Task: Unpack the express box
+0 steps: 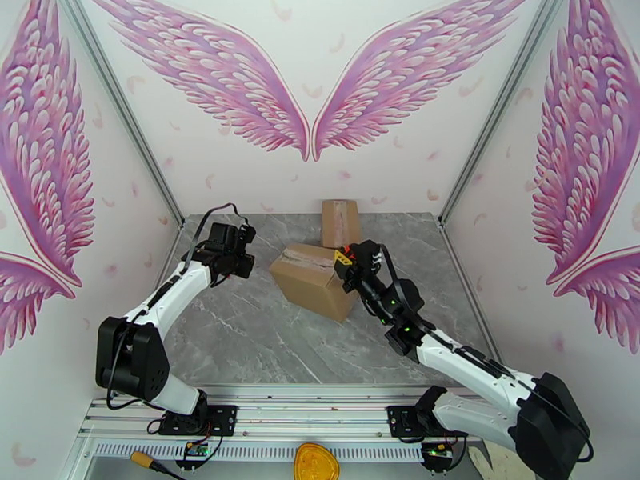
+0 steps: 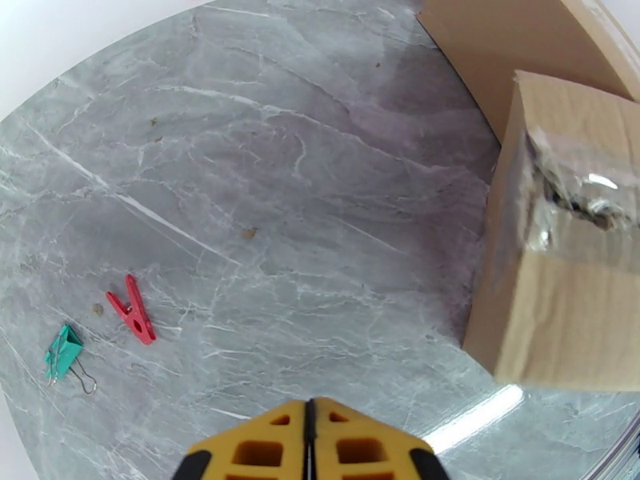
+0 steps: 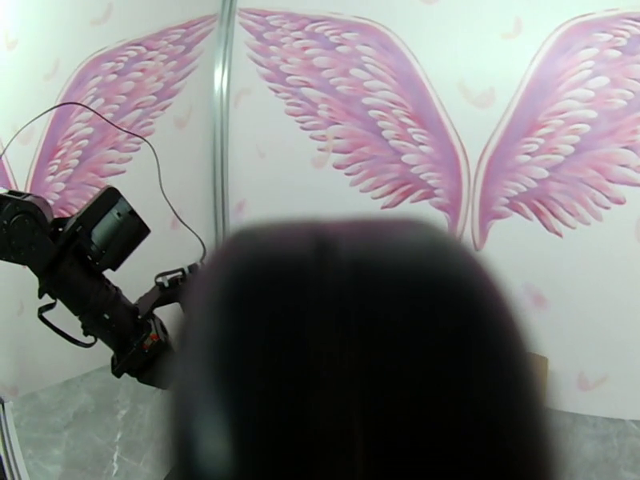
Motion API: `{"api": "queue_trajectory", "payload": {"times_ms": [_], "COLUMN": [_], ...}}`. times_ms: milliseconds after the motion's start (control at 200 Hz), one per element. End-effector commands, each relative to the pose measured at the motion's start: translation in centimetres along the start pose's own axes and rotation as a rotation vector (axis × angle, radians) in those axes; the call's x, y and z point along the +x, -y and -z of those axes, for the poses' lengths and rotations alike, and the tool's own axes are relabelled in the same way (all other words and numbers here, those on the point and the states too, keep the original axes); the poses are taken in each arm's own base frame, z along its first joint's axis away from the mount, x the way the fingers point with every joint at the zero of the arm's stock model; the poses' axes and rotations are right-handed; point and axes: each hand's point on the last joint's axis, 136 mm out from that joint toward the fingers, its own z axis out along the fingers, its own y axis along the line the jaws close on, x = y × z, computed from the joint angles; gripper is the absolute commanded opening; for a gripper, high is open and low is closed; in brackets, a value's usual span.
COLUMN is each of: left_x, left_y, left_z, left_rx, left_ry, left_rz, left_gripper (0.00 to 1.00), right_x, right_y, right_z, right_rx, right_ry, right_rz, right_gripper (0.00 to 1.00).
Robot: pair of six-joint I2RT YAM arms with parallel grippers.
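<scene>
Step in hand, as I judged it: opening the taped top of the express box (image 1: 314, 280), which sat near the middle of the tabletop (image 1: 240, 346), skewed to its edges, flaps down. A second cardboard box (image 1: 342, 222) stood behind it at the far edge.

Right end effector (image 1: 346, 262) was at the box's upper right edge. Spread or pinching: I could not tell, as the overhead view was too small and the wrist camera was blocked by a dark blur.

Left end effector (image 2: 310, 410) hovered over bare tabletop left of the box, fingers pressed together, holding nothing.

Clear tape (image 2: 572, 198) on the box's top, near its left end, was crumpled and torn through at one spot.

Advice: the box looked light and likely to slide, so one arm should brace it while the other works along the tape. Start from the tear. Pull along the seam, not upward, or the whole box lifts.

Room: white walls painted with large pink wings (image 1: 308, 82), metal posts in the corners. Tabletop: grey marble pattern, glossy.

Small items lay towards the left edge, well apart from the box: a red clothespin (image 2: 132, 308) with a teal binder clip (image 2: 62, 352) near it.
</scene>
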Motion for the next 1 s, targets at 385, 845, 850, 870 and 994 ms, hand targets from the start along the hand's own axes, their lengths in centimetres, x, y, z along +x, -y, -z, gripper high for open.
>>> {"api": "queue_trajectory", "payload": {"times_ms": [385, 845, 850, 870, 994], "left_x": [-8.8, -8.8, -8.8, -8.6, -7.2], "left_y": [9.5, 10.5, 10.5, 10.5, 10.2], "left_z": [3.8, -2.2, -2.2, -2.4, -3.3], "left_rx": [0.212, 0.375, 0.378, 0.388, 0.430], "left_ry": [0.223, 0.085, 0.085, 0.084, 0.052], "left_rz": [-0.197, -0.048, -0.046, -0.034, 0.033], "left_gripper": [0.48, 0.62, 0.62, 0.63, 0.63], "right_x": [2.1, -0.1, 0.0, 0.4, 4.4], "right_y": [-3.0, 4.5, 4.6, 4.8, 4.9], "right_z": [-2.8, 5.1, 5.3, 5.9, 9.4], "right_rx": [-0.177, 0.264, 0.267, 0.281, 0.297], "right_ry": [-0.103, -0.262, -0.269, -0.299, -0.467], "right_rz": [-0.017, -0.020, -0.019, -0.013, 0.003], "right_gripper": [0.00, 0.00, 0.00, 0.00, 0.00]}}
